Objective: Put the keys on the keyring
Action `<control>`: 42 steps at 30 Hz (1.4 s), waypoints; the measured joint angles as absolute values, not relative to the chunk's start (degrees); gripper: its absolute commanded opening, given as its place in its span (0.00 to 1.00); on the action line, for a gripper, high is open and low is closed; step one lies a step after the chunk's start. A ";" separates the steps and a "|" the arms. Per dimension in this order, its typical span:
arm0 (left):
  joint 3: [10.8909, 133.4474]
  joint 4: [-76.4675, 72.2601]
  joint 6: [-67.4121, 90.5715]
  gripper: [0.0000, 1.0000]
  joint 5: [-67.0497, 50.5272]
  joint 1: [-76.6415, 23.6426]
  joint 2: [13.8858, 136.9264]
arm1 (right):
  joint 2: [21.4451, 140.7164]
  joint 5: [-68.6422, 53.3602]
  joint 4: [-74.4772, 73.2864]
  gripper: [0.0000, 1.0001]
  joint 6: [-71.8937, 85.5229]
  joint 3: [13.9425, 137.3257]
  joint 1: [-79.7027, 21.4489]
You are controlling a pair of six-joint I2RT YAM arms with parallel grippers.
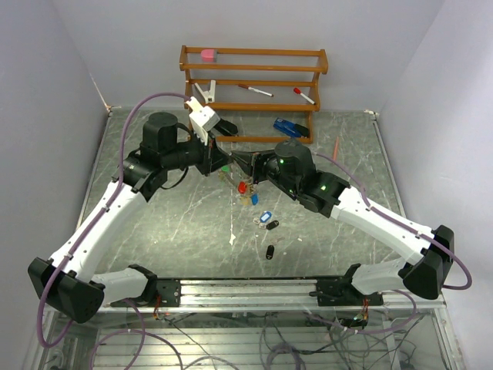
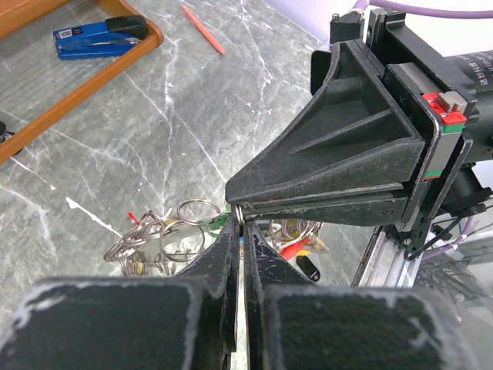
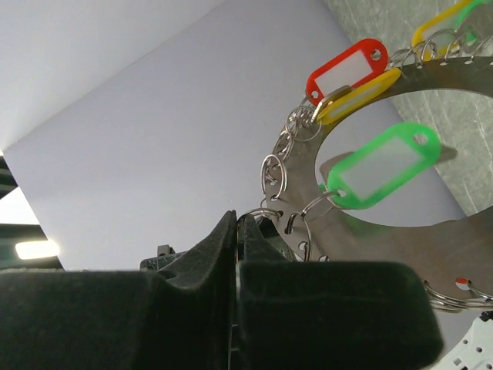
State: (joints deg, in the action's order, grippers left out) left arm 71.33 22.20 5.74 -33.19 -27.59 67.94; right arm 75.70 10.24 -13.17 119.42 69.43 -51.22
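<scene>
Hanging above the grey marbled counter point(image 1: 169, 231), the silvery wire keyring point(image 2: 162, 235), strung with red, yellow and green plastic tags, is pinched from two sides. The left pincer point(image 2: 241, 225) is clenched on its wire, and the right pincer point(image 3: 236, 225) is clenched on it too, tip to tip with the left. Small loose keys point(image 1: 267, 220) with blue and black heads are seen lying on the counter nearby, apart from both pincers.

Table point(image 1: 177, 223) shows grey-green marble with white veins. The keyring point(image 3: 454, 77) gleams silver, its red tag point(image 3: 347, 68), yellow tag point(image 3: 362, 96) and green tag point(image 3: 381, 171) bright. A blue key point(image 1: 266, 218), a black key point(image 1: 270, 251). Orange-brown rack point(image 1: 254, 54), blue stapler point(image 1: 291, 127).
</scene>
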 measured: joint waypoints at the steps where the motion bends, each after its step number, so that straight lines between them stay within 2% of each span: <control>1: 71.44 22.28 5.52 0.07 -33.19 -27.59 68.03 | 75.70 10.31 -13.17 0.00 119.42 69.43 -51.22; 7: 72.79 23.66 3.14 0.07 -33.23 -27.59 68.45 | 75.68 10.52 -12.47 0.02 119.55 69.38 -51.29; 14: 73.19 25.19 1.04 0.07 -33.89 -27.59 68.69 | 74.98 10.85 -11.29 0.37 118.34 68.75 -51.46; 17: 73.19 26.24 0.14 0.07 -33.95 -27.59 68.82 | 73.41 10.76 -11.03 0.45 117.30 68.75 -51.68; 24: 73.87 28.60 -1.58 0.07 -35.27 -27.59 70.98 | 68.03 10.26 -12.05 0.54 115.35 68.75 -51.88; 29: 76.69 32.27 -5.76 0.07 -37.45 -27.40 72.99 | 63.35 9.65 -16.08 0.56 109.08 66.35 -50.17; 32: 80.25 36.40 -10.11 0.07 -41.30 -26.92 74.81 | 57.84 9.50 -19.16 0.56 99.72 63.75 -44.99; 38: 86.56 49.12 -20.84 0.07 -48.56 -26.72 79.55 | 48.18 8.40 -19.81 0.44 67.94 64.53 -34.30; 40: 90.17 55.42 -25.45 0.07 -49.84 -26.68 82.11 | 49.08 5.15 -20.32 0.43 55.64 68.93 -33.85; 42: 93.69 61.28 -30.00 0.07 -50.61 -26.68 84.62 | 52.82 0.30 -20.14 0.36 44.91 74.37 -33.80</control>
